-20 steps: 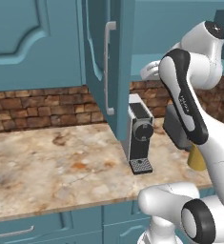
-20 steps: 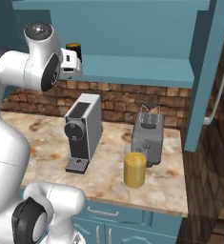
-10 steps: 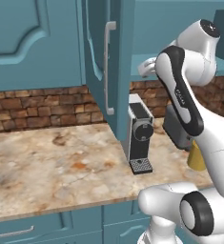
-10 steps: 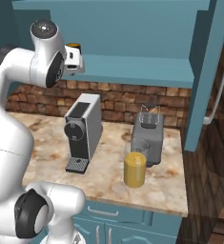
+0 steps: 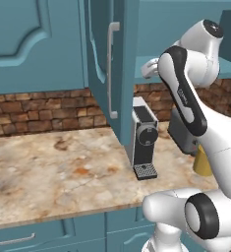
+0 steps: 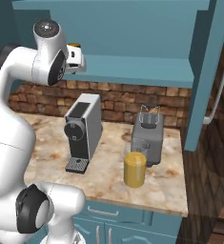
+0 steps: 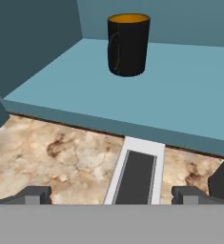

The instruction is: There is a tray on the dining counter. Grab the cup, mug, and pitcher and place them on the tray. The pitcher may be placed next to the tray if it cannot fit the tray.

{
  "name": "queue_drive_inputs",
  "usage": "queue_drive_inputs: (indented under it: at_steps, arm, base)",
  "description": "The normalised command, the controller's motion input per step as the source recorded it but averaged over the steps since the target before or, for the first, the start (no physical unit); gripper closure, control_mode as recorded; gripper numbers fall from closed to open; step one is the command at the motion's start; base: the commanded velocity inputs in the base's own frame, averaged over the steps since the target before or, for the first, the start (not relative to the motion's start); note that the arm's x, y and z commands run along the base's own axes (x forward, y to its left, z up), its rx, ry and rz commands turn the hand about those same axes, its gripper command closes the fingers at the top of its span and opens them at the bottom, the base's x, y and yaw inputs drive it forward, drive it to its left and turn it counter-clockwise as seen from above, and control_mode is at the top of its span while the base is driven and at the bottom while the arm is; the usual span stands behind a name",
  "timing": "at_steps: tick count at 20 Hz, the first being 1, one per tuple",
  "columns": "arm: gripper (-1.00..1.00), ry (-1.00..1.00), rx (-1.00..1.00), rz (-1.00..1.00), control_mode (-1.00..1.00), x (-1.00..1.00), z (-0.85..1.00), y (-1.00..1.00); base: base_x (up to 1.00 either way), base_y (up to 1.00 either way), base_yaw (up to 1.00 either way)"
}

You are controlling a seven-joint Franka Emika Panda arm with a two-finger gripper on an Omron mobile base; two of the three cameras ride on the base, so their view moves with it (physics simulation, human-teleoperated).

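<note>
- Over the last second the white arm has lifted its hand toward the blue cabinet shelf [image 7: 180,90]; the gripper [image 7: 111,193] now faces it, jaws wide apart and holding nothing.
- The short black mug with orange interior [image 7: 128,44] stands upright near the shelf's back left corner, well ahead of the jaws, so a reach looks next.
- The tall clear pitcher of orange-yellow liquid [image 6: 135,164] waits near the marbled bench's [image 5: 48,177] front edge, just beside the grey toaster [image 6: 149,136].
- No brand or writing is legible.
</note>
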Motion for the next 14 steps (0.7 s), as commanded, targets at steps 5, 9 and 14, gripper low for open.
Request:
queue_drive_inputs:
  at_steps: [5,9,14]
  arm:
    - [-1.00,-0.04,0.00,0.00,-1.00,0.20,0.00,0.02]
    - [-1.00,-0.12,0.00,0.00,-1.00,0.19,0.00,0.15]
    - [-1.00,-0.13,0.00,0.00,-1.00,0.12,0.00,0.19]
  base:
    - [0.00,0.00,0.00]
    - [0.00,0.00,0.00]
    - [0.00,0.00,0.00]
